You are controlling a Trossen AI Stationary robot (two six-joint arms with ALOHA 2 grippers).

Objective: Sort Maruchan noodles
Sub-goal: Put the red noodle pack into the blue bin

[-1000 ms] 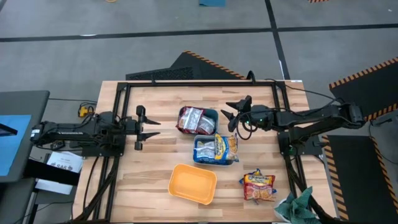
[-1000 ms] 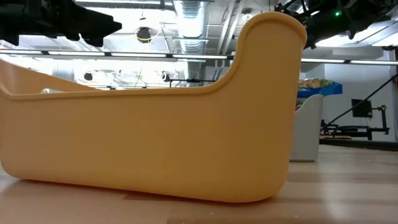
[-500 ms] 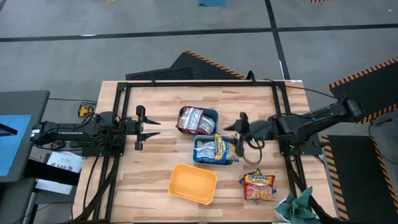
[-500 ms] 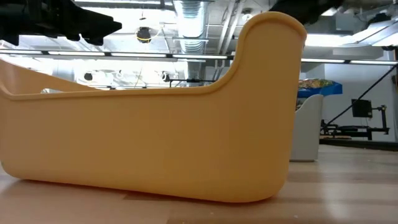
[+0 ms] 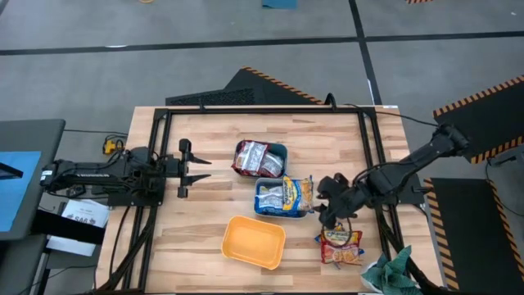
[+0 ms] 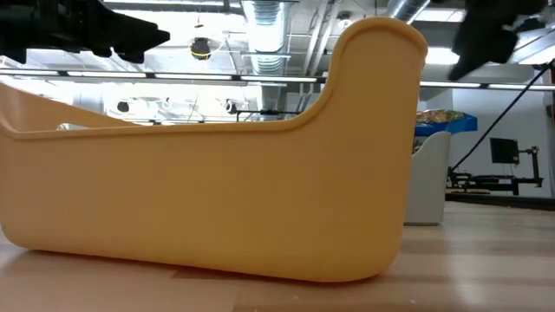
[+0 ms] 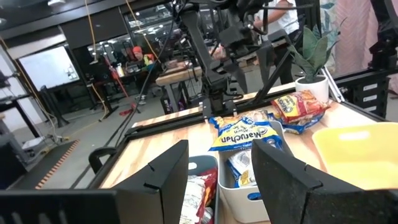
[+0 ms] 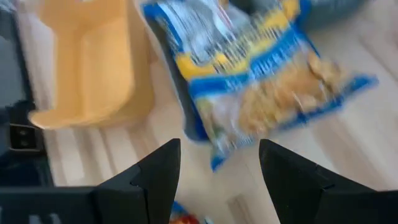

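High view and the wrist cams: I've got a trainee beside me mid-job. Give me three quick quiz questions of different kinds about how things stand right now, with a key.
1. True or false: the orange tub already holds a noodle packet.
2. Multiple choice: the right gripper hovers closest to which item?
A) the teal tub with red-silver packets
B) the yellow-orange packets lying on the table
C) the green cloth
3. Fill in: the blue-white packet hangs over the edge of the ______ tub.

Key: 1 false, it looks empty. 2 B. 3 pale-blue. The left gripper waits, open, at the table's left side.
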